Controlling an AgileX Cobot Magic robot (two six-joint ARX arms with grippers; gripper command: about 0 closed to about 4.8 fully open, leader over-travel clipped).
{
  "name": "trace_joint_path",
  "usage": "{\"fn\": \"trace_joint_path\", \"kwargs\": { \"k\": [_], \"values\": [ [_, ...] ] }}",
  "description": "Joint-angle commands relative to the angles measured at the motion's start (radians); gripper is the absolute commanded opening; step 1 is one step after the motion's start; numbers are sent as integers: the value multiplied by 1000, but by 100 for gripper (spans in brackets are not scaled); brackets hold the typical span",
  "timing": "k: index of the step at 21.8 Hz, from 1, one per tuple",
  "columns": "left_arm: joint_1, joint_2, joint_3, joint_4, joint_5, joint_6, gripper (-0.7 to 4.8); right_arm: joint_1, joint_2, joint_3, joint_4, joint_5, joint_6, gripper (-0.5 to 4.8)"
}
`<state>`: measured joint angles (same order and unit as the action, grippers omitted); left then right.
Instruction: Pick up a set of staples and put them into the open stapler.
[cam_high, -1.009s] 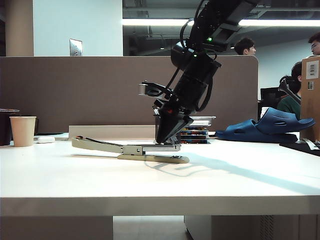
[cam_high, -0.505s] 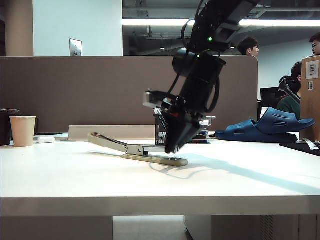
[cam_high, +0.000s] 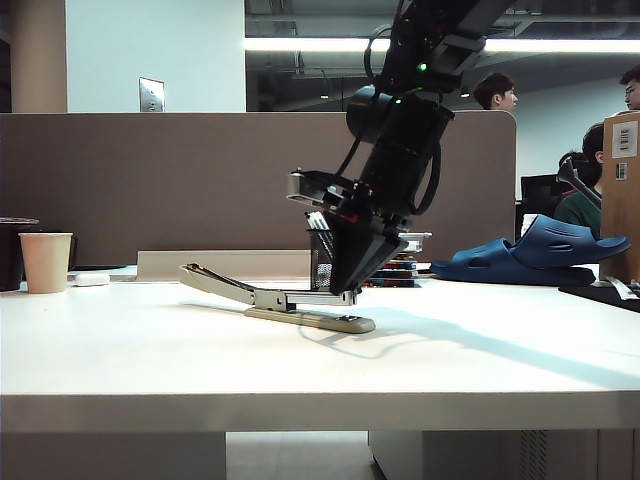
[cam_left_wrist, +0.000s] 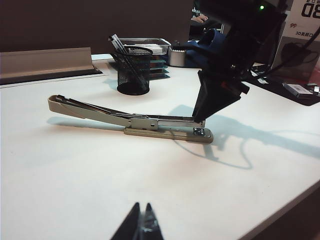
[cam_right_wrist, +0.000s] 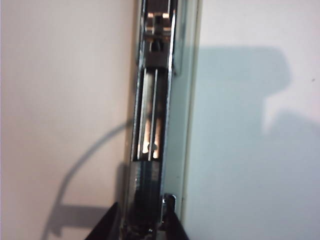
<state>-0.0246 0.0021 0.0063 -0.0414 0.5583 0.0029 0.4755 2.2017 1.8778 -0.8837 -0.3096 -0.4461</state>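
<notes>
The beige stapler (cam_high: 270, 298) lies open on the white table, its long arm slanting up to the left; it also shows in the left wrist view as the stapler (cam_left_wrist: 135, 120). My right gripper (cam_high: 345, 290) points down at the stapler's front end. In the right wrist view its fingertips (cam_right_wrist: 141, 220) stand apart, one on each side of the silver magazine channel (cam_right_wrist: 155, 100). A short grey ribbed set of staples (cam_right_wrist: 148, 180) lies in that channel, just ahead of the tips. My left gripper (cam_left_wrist: 142, 222) hangs shut and empty over bare table, well short of the stapler.
A black mesh pen cup (cam_high: 322, 258) stands right behind the stapler, with stacked trays (cam_high: 395, 260) beside it. A paper cup (cam_high: 46, 262) and a small white oblong object (cam_high: 91, 280) sit far left. Blue slippers (cam_high: 540, 255) lie back right.
The stapler's long arm tipped upward. My right gripper shifted right and tilted, tip still at the stapler's front end. The left arm kept still.
</notes>
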Motion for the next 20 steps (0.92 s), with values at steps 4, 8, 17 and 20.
{"fn": "trace_joint_path", "kwargs": {
  "k": [4, 8, 17, 20],
  "values": [
    [1, 0, 2, 13, 6, -3, -6, -3, -55, 7, 70, -1, 0, 108],
    [1, 0, 2, 12, 4, -3, -6, -8, -115, 7, 96, 60, 0, -6],
    [1, 0, 2, 12, 3, -3, -6, -77, -243, 6, 93, 76, 6, -9],
    [1, 0, 2, 13, 3, -3, -6, -114, -300, 6, 89, 75, 10, -9]
  ]
}}
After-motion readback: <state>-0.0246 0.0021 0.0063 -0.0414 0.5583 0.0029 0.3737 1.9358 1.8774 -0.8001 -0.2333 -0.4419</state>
